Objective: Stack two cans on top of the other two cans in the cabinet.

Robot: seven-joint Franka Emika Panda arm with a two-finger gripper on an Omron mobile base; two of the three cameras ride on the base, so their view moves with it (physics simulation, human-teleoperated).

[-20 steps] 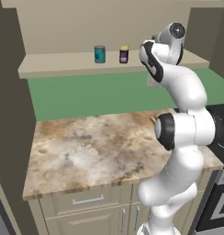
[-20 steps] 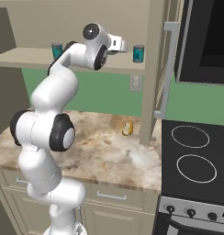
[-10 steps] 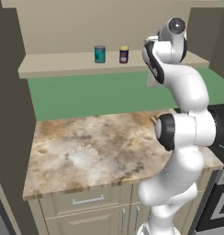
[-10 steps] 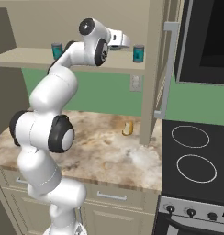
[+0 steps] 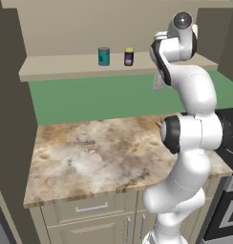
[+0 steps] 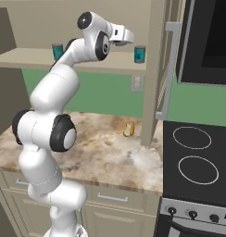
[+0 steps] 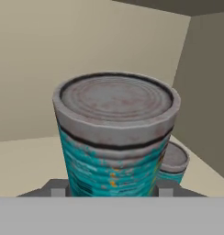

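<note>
Fingers [image 7: 112, 192] clamped on a teal can [image 7: 114, 137] with a grey ribbed top, one dark tip showing at each side of its base in the hand view. Held upright, close before the camera, above the beige floor of the cabinet [image 7: 26, 156]. Just behind and below it to the right, a second teal can [image 7: 172, 163] standing on the shelf near the cabinet's inner corner; contact between the two impossible to judge.

From the right base view, hand [image 6: 122, 36] raised level with the cabinet shelf [image 6: 22, 59], reaching toward a teal can [image 6: 140, 54] at the shelf's right end beside the upright panel. Another teal can [image 6: 57, 51] standing far to the left on the same shelf, partly behind the arm.

From the left base view, a teal can [image 5: 104, 55] and the navy can [image 5: 129, 56] with yellow top standing side by side on the shelf, near each other but apart, well left of the arm's upper joints.

Below, a marbled counter [image 5: 90, 157]; on it near the wall, a small yellow object [image 6: 128, 130]. Black stovetop [image 6: 193, 157] to the right.
</note>
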